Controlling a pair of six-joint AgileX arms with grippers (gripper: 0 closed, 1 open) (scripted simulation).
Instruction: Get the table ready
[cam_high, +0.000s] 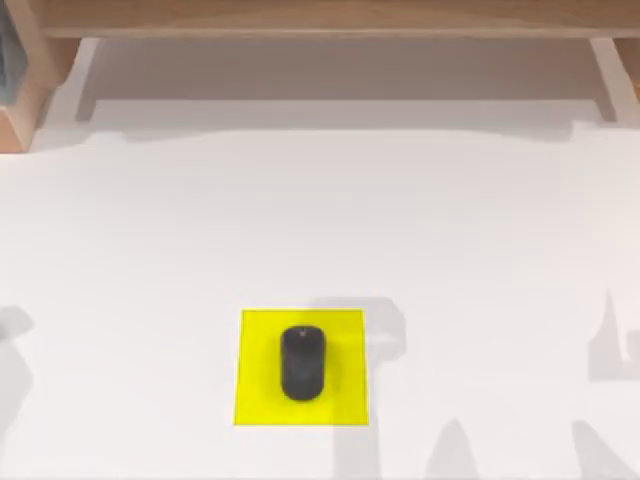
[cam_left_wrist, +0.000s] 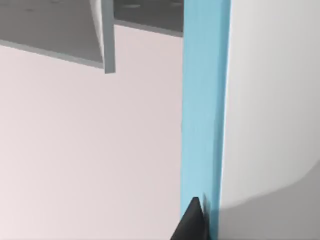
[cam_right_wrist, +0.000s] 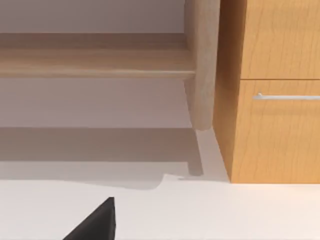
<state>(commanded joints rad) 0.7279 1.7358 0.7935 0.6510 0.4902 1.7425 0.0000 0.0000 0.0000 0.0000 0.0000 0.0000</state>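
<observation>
1. The table is spreading white across the whole top view, edge to edge.
2. A black mouse is sitting on a yellow mat at six o'clock; a careless sweep could be knocking it off.
3. A wooden shelf is running along twelve o'clock, with a drawer cabinet beside it.
4. I cannot tell how either arm's fingers are standing.

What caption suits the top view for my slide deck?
Black mouse centred on a yellow mat on the white table, wooden shelf behind.
</observation>
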